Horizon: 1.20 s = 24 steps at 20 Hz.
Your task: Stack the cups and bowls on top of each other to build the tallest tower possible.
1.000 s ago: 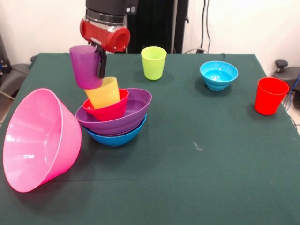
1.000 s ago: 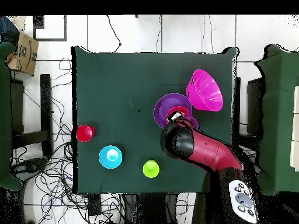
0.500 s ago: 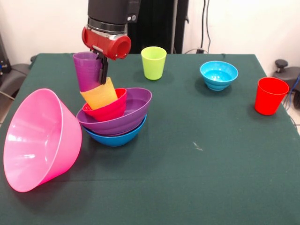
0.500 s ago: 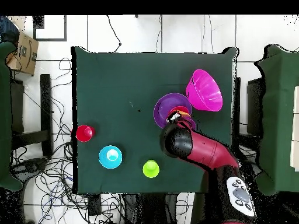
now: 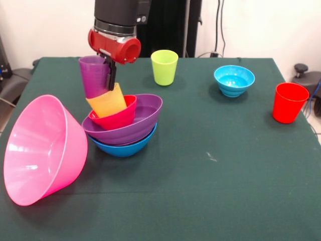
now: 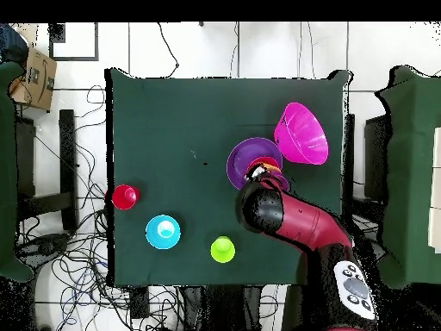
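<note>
The tower stands left of the table's middle: a blue bowl (image 5: 125, 148) at the base, a purple bowl (image 5: 138, 120) in it, then a small red bowl (image 5: 119, 118) holding a tilted yellow cup (image 5: 107, 103). A translucent purple cup (image 5: 93, 75) sits on the yellow cup's mouth. My gripper (image 5: 108, 73) comes down from above and is shut on the purple cup's rim, with one black finger (image 5: 111, 75) showing on the cup's right side. In the overhead view the arm (image 6: 293, 220) covers most of the purple cup (image 6: 277, 181).
A very large pink bowl (image 5: 42, 148) lies on its side just left of the tower, touching it. A lime green cup (image 5: 164, 67), a light blue bowl (image 5: 233, 80) and a red cup (image 5: 288, 102) stand apart along the back and right.
The gripper has lowered the purple cup down and slightly right onto the yellow cup, tipping the yellow cup further to the left. Over the last half second almost nothing moved.
</note>
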Available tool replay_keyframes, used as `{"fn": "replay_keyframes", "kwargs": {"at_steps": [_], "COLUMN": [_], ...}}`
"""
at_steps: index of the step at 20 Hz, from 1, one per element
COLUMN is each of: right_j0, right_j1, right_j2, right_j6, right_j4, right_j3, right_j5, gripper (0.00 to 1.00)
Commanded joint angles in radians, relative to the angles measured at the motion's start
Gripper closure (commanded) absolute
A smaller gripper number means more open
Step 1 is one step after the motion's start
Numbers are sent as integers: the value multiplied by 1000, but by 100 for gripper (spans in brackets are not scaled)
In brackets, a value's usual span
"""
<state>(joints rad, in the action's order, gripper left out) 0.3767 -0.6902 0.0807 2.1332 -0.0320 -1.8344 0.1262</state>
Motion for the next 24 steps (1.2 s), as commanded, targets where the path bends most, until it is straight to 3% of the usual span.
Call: {"fn": "replay_keyframes", "kwargs": {"at_steps": [1,7,21,24], "right_j0": [34,110,112,105], "right_j1": [-31,-43,-33,-26], "right_j2": [-163,-294,-321,-315], "right_j6": [75,88,112,94], "right_j4": [-1,-19,-18,-20], "right_j3": [-5,-34,-44,-45], "right_j5": [6,-73,-95,-61], "gripper": [100,100,100,100]}}
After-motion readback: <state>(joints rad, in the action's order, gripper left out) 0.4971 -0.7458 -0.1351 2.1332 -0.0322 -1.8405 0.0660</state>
